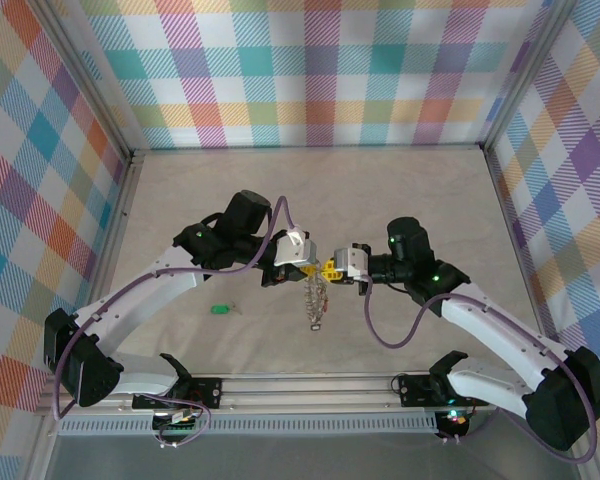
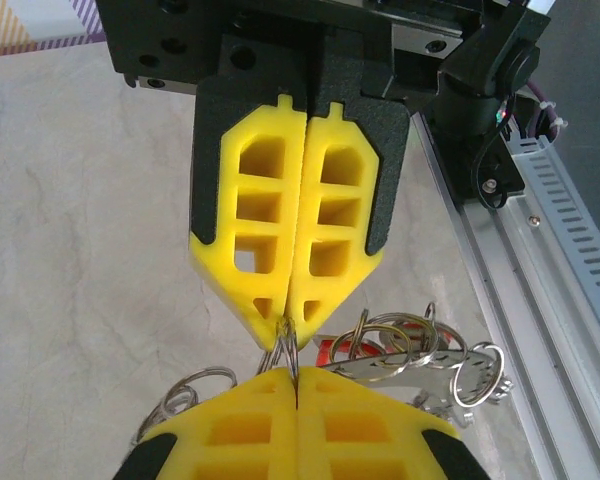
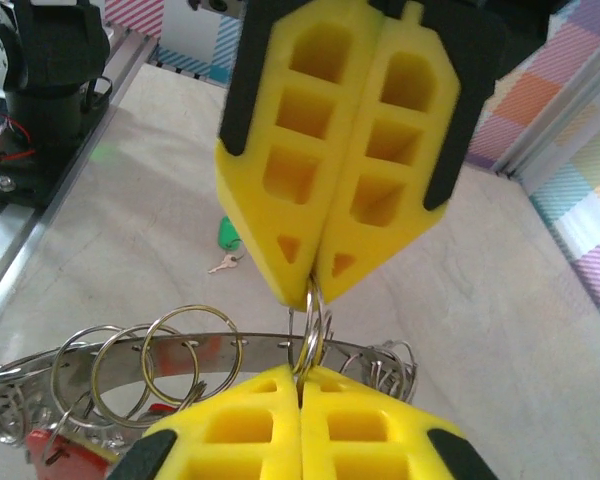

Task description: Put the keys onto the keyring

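Fingers of both arms meet tip to tip above the middle of the surface [image 1: 430,190]. The left fingers [image 3: 242,205] and the right fingers [image 2: 215,250] are each pressed together and clamped on the same small loop at the top of the keyring [image 1: 315,300].

Plaid walls [image 1: 310,70] enclose the surface on three sides, with metal posts at the corners. A slotted aluminium rail [image 1: 310,385] runs along the near edge and carries both bases.

The left arm [image 1: 150,290] and right arm [image 1: 500,340] bow inward from that rail. A purple cable [image 1: 378,340] loops beside each.

Bare surface stretches from the fingers to the far wall and out toward both side walls.

The keyring hangs below the joined fingertips, fringed with silver split rings [image 3: 192,309] and a red tag [image 3: 40,445]. Whether its lower end touches the surface cannot be told.

One green-tagged key [image 1: 220,308] lies alone on the surface. It is left of the keyring and well apart from it, between the left arm and the rail.
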Controlling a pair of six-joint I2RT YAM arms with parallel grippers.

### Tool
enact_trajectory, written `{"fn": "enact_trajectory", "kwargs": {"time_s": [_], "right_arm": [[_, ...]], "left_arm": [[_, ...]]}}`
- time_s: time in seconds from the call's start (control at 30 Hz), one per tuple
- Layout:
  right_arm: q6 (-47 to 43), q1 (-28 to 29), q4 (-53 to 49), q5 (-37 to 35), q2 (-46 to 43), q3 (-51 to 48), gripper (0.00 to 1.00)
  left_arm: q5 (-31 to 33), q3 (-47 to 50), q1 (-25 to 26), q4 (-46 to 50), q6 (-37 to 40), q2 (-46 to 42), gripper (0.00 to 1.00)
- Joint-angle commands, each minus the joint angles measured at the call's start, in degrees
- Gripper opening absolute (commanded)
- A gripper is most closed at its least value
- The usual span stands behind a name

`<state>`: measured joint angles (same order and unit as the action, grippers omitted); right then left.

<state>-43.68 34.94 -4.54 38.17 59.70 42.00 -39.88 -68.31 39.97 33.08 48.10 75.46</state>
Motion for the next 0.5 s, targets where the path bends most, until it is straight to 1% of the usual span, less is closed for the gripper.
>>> {"fn": "enact_trajectory", "kwargs": {"time_s": [0.0, 0.2, 0.33, 0.4, 0.47], "right_arm": [[5.1, 0.3, -0.6, 4.5, 1.1, 3.9, 0.05], [15.2, -0.1, -5.7, 7.9, 5.5, 7.9, 0.04], [22.4, -0.6, -3.7, 9.6, 6.8, 8.4, 0.07], [23.6, -0.9, -2.8, 10.9, 6.5, 8.4, 0.08], [22.6, -1.1, -2.5, 12.0, 6.0, 7.9, 0.08]], "left_arm": [[-1.0, -1.6, -0.4, 0.5, 1.3, -1.4, 0.0], [-1.9, -1.7, -0.4, 0.9, 2.4, -1.5, 0.0], [-2.0, -1.8, -0.5, 1.7, 3.0, -1.7, 0.0], [-2.0, -1.8, -0.5, 1.9, 3.5, -1.7, 0.0], [-1.8, -2.0, -0.8, 2.2, 3.6, -1.7, 0.0]]}}
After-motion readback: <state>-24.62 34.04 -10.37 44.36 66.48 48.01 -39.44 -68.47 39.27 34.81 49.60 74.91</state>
